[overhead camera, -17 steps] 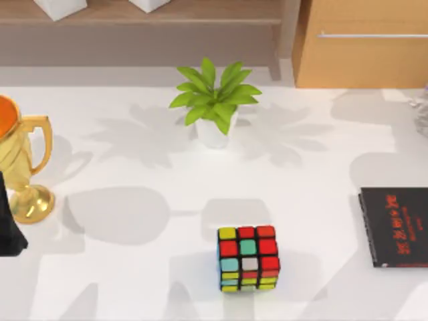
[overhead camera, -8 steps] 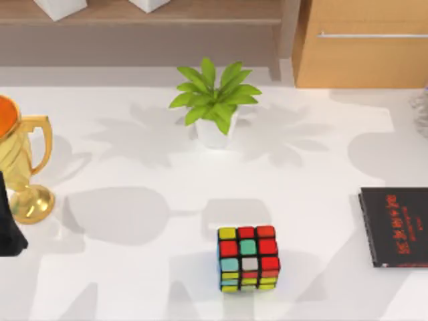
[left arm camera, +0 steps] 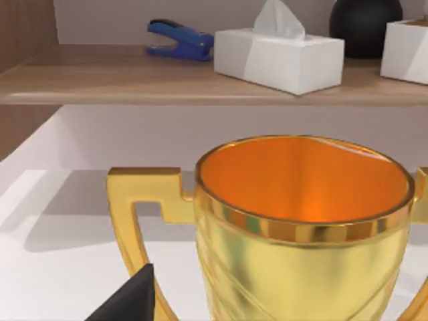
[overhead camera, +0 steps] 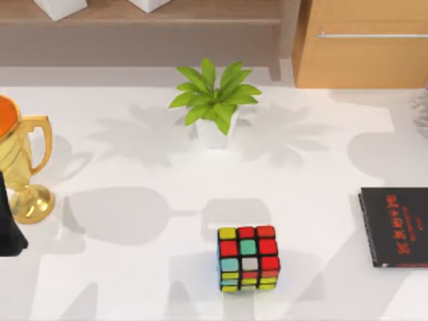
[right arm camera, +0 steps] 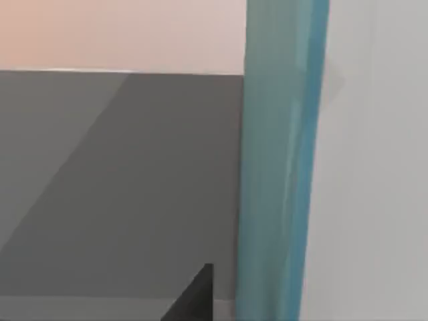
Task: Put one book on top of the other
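Starting at my right jaws: a dark wedge of them pokes into the right wrist view, and I cannot tell whether they are spread, pressed together or pinching anything. Close against that camera runs a long teal-blue band (right arm camera: 281,167), which I take to be the cover of the teal book seen edge-on and very near. By that reading the book is at my right jaws, but whether I have it gripped or am merely beside it I cannot say. Behind it is a flat grey surface and a pale wall. My left jaws are parked at the worktop's left side, just beside the gold trophy (left arm camera: 301,227), whose orange-lined cup looms in the left wrist view. One dark tip of those jaws juts in there, so their state is also beyond telling. My left arm (overhead camera: 8,231) is a black shape at the top view's left edge. Farther out, the black book (overhead camera: 394,227) lies flat on the white worktop (overhead camera: 134,281) at its right edge, red lettering up and partly cut off by the frame. The part of its cover I can see is bare. A colour cube (overhead camera: 248,258) sits mid-worktop, well apart from the black book, and a potted plant (overhead camera: 212,107) stands toward the back. My judgement is that the stacking is not yet done. What is left is to bring the teal book over the black one, square it within that larger outline, set it down flat and let go.
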